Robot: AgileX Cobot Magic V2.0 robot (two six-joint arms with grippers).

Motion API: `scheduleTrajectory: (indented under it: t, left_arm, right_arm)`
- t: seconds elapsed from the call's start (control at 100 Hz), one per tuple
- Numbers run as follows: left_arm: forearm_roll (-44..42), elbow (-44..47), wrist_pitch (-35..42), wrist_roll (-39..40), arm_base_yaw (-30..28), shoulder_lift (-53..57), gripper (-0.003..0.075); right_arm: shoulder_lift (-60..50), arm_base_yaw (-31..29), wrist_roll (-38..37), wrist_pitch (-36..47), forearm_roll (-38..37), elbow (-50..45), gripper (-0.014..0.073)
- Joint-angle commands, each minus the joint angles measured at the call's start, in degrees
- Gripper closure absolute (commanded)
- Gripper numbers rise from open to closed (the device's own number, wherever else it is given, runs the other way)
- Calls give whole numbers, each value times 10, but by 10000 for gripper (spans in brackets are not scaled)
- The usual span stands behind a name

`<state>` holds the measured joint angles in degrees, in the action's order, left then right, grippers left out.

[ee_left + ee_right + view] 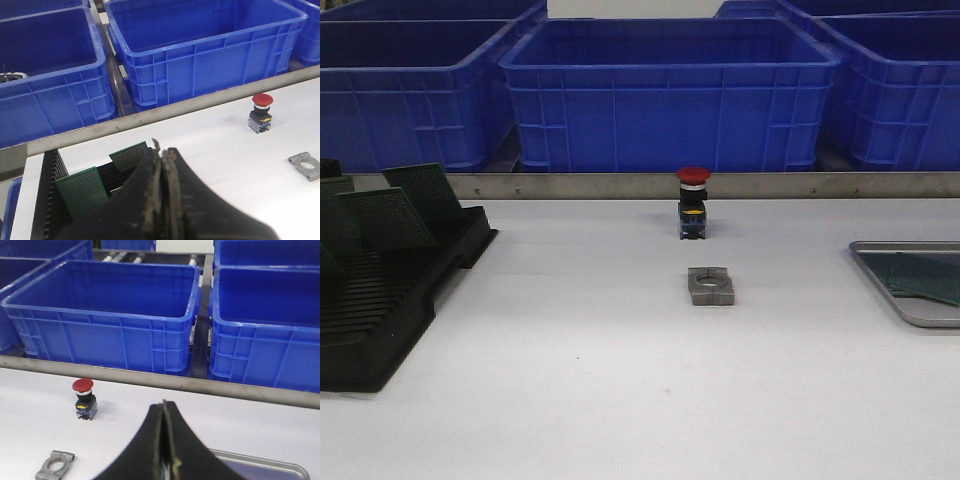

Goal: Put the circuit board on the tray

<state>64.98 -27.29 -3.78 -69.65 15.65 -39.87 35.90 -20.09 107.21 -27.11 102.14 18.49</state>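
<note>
You'll find the tray point(910, 285) at the right edge of the white table point(600, 390) in the front view, cut off by the frame, its silver rim raised around a smooth floor. A green circuit board point(928, 278) already lies flat inside it. In the right wrist view only a strip of the tray's rim point(260, 461) shows, just behind the right gripper point(164, 412), whose two black fingers are pressed together with nothing visibly between them at the tips.

Look to the far left of the table for the black slotted rack point(390, 305), where more green boards point(388, 217) lean upright in the slots. The left wrist view looks down on that rack point(50, 200) and two of its boards point(80, 191), with the left gripper point(161, 155) above them; its fingers are also closed tight against each other and hold nothing (the pad edges look worn and frayed).

Between rack and tray, near the table's middle, a red-capped push button point(692, 203) stands upright, and just in front of it a small grey metal clamp block point(710, 286) lies flat, apart from the button. Beyond the table's metal back rail point(650, 185) you see a row of blue plastic crates point(665, 95), the middle one open towards you
</note>
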Motion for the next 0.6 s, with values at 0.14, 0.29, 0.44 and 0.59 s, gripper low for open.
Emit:
scheduleTrajectory:
  t: [0.14,0.29,0.44,0.59]
  left_arm:
    - [8,35,19,7,-1,87,741]
    - [8,63,15,7,-1,136,741]
    - [15,93,14,7,-1,187,741]
    - [24,113,15,7,-1,223,741]
  right_arm:
    - [-132,25,9,-31,36,-41,655]
    - [-201,30,8,-48,37,-65,655]
    - [-251,30,8,-61,37,-90,655]
    - [-275,30,8,-68,37,-102,655]
